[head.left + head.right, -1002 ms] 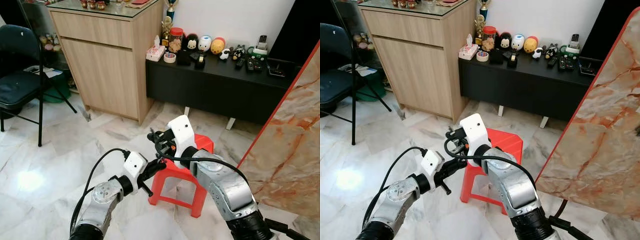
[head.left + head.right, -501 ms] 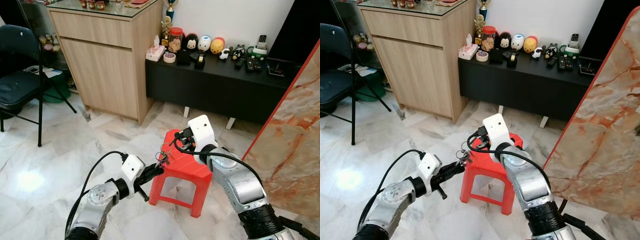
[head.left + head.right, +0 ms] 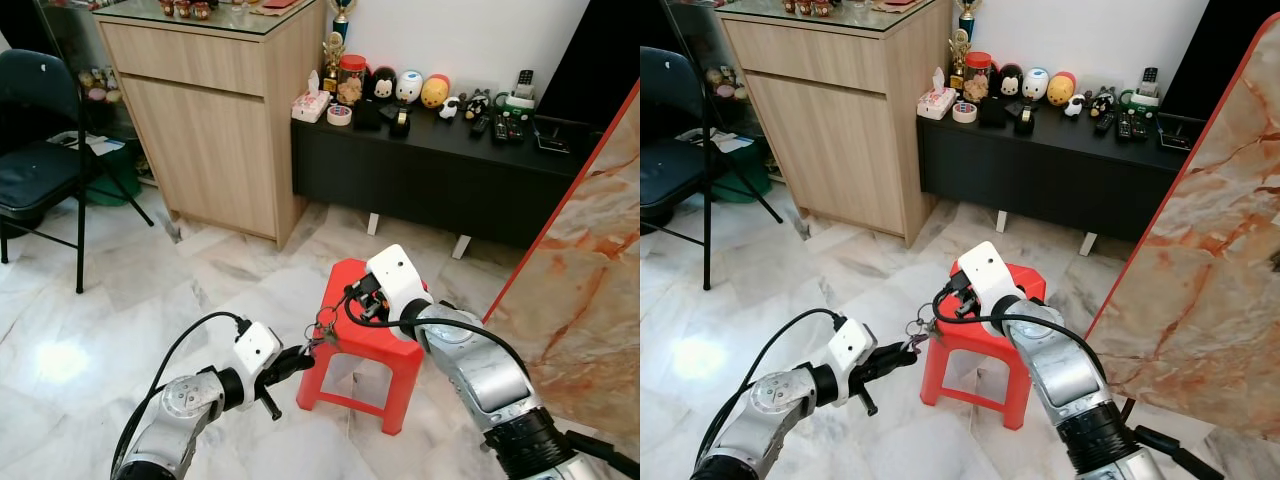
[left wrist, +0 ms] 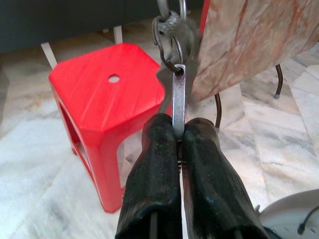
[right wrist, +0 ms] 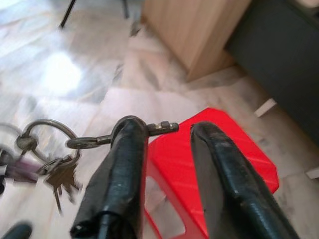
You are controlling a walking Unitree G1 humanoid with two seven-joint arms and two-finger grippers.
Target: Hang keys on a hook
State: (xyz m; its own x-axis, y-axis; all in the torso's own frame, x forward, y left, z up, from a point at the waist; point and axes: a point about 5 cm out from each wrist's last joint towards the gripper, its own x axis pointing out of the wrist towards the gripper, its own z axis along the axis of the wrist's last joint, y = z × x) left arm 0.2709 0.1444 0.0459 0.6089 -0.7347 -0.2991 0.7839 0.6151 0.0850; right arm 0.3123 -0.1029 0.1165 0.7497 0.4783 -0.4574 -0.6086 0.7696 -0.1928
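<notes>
A bunch of keys on a metal ring hangs in the air just left of a red plastic stool. My left gripper is shut on one flat key blade, pinching it between its fingertips, with the ring beyond the blade. My right gripper hovers over the stool's near left corner, open, fingers well apart. A thin metal hook linked to the ring lies across one right finger, its tip in the gap. Small keys dangle below.
A wooden cabinet stands at the back left, beside a low black bench with figurines and remotes. A black chair is at far left. A marble slab with a red edge leans at right. The floor is white marble.
My right gripper swung right, then came back down to the keys at the stool's left corner. My left gripper dropped lower and drew back to the left with the keys.
</notes>
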